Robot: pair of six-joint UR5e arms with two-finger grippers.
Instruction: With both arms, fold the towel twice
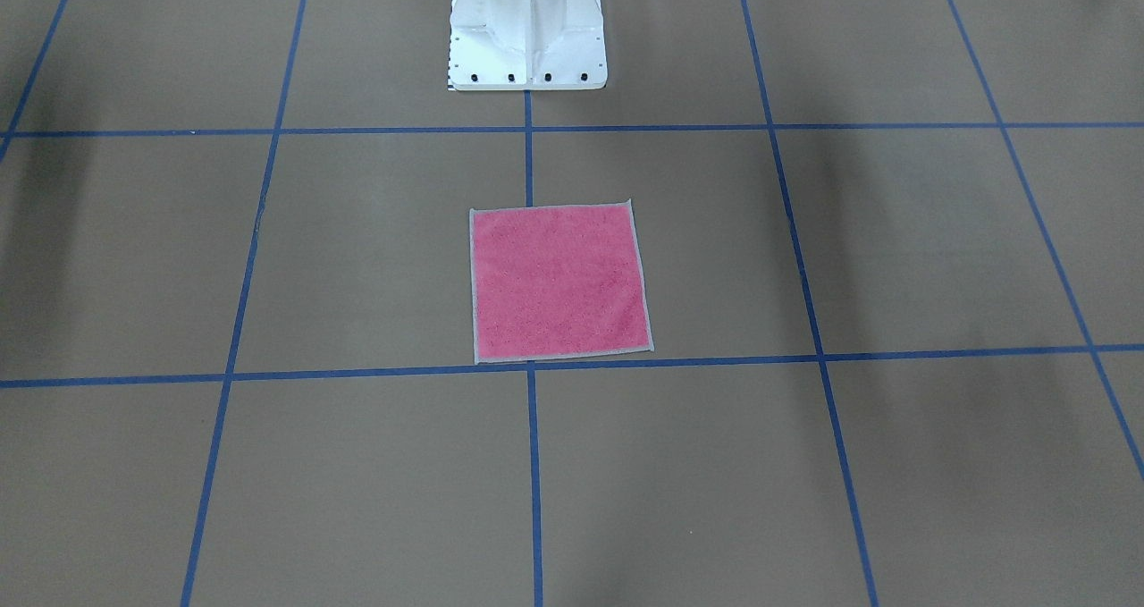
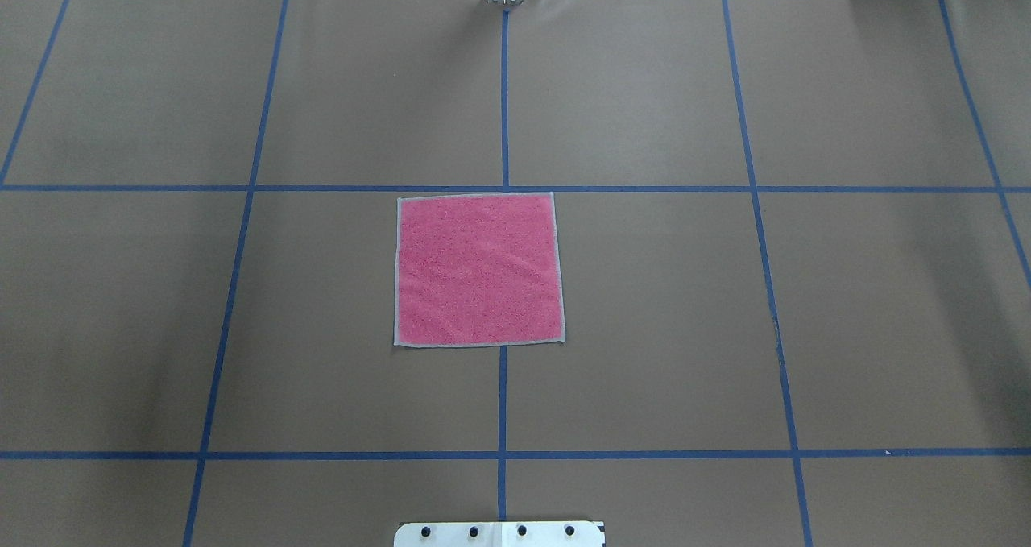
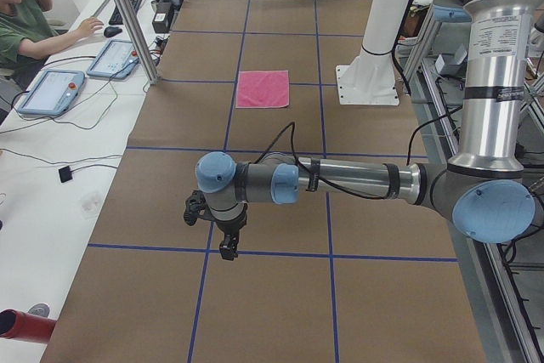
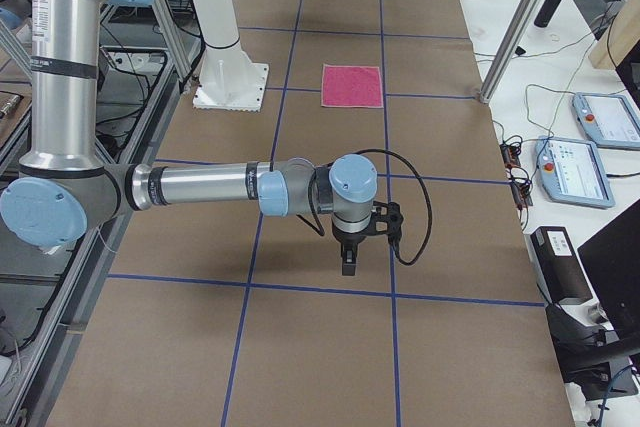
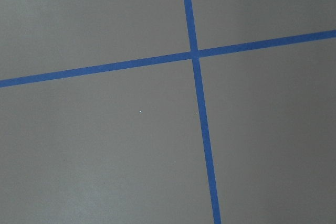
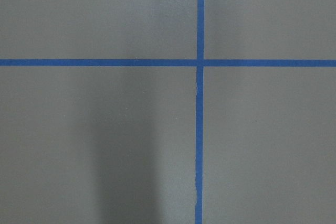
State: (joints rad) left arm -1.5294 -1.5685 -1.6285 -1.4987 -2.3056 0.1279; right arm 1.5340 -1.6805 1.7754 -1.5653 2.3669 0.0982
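The towel (image 2: 478, 270) lies flat and unfolded in the middle of the table (image 2: 660, 329), pink face up with its pale border showing all round; it sits in front of the white pedestal (image 1: 527, 30), straddling the centre blue tape line (image 2: 504, 96), a bit more of it on the robot's left side, and its far edge runs just beside a cross line. Both arms are well apart from it; the left arm (image 3: 340, 180) reaches out level over its own end of the table, the left gripper (image 3: 228, 250) pointing down above a tape crossing; the right arm (image 4: 200, 187) does the same at the other end, the right gripper (image 4: 348, 267) hanging over the brown surface. From here I cannot tell whether either tool is wide or narrow; neither holds anything. A person (image 3: 25, 14) sits at the side desk.
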